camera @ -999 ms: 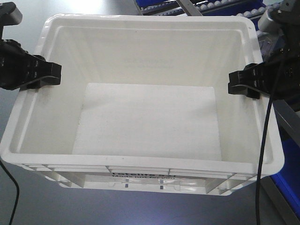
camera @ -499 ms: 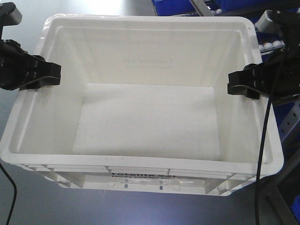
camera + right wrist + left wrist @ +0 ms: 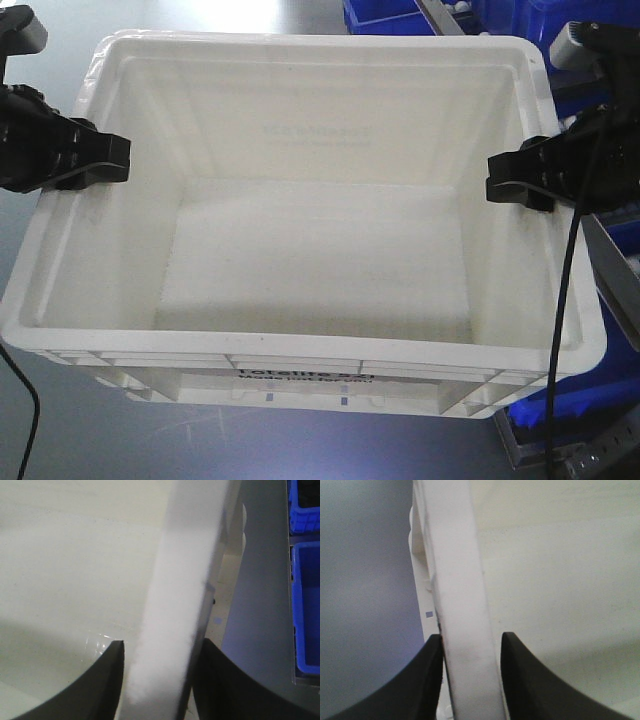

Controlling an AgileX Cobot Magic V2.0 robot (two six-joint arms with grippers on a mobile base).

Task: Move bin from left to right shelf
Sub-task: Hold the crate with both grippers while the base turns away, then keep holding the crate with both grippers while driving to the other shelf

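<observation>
White bin (image 3: 310, 120) empty, upright, suspended between both arms, left gripper (image 3: 105, 160) closed on its left rim, right gripper (image 3: 512, 182) closed on its right rim, jaws narrow with rim pinched between, blue bins (image 3: 590, 395) beside its right side, grey surface (image 3: 200, 445) beneath.

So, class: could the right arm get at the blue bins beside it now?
Probably not: the right gripper is shut on the rim of the white bin, so it isn't free, though the blue bins lie close.

front view looks steeply down from above into the bin (image 3: 320, 110). each wrist view sits very close over one side rim, which the front view also shows.
</observation>
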